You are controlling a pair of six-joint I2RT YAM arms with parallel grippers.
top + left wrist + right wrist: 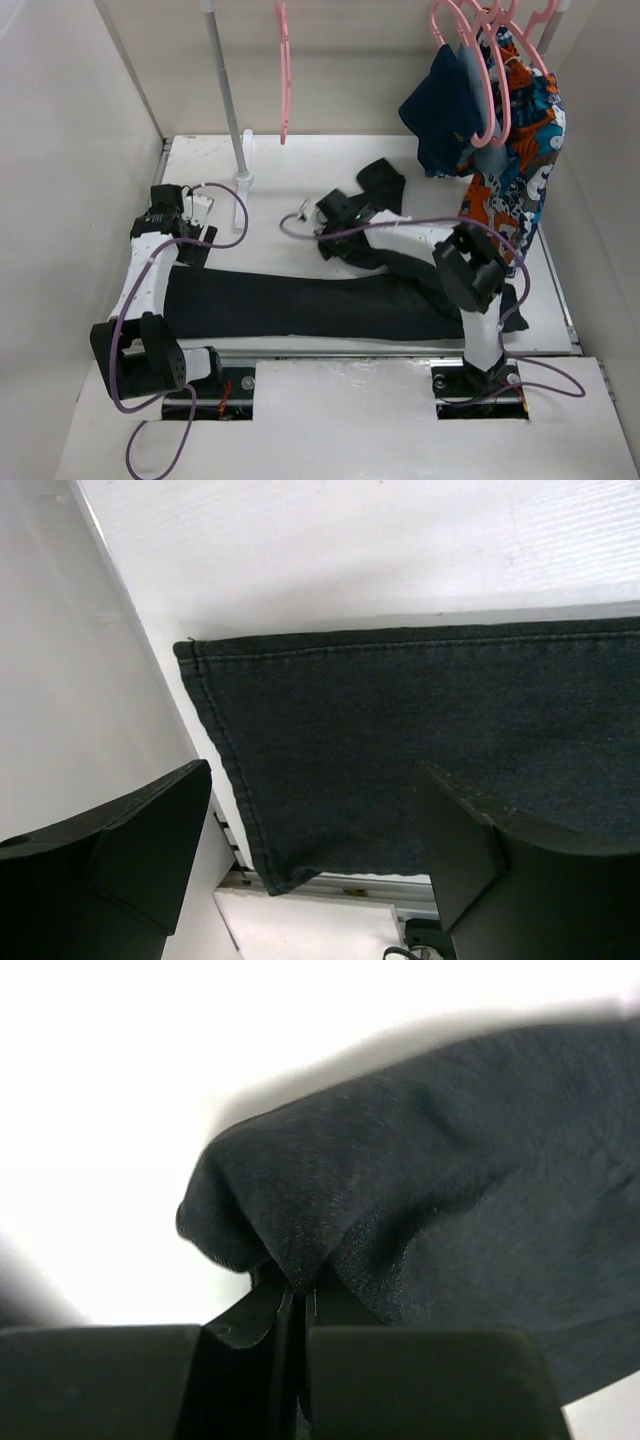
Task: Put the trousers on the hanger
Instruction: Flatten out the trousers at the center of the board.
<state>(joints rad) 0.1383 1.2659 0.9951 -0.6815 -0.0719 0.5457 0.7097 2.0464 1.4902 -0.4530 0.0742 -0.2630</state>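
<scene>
We see the right gripper (300, 1300) pinched tight on a raised fold of the trousers (300, 305), its fingers (420, 1380) pressed together with only a thin slit between them and the black cloth bunched up just ahead of the tips. From that fold the fabric spreads away to the gripper's right side in the wrist view.

Our left gripper (310, 780) is spread wide and holds nothing. The stitched hem of one trouser leg lies flat on the white table (200, 160) below it, framed between the two fingers, and we cannot tell whether the tips touch the cloth.

From above, the trousers stretch across the near part of the table between the two arms. The hanger (284, 70) hangs from the rail farther back than both grippers and higher up, well apart from them. Beyond the right gripper, to its right, more pink hangers (480, 40) carry a navy garment (440, 110) and a patterned cloth (515, 160).
</scene>
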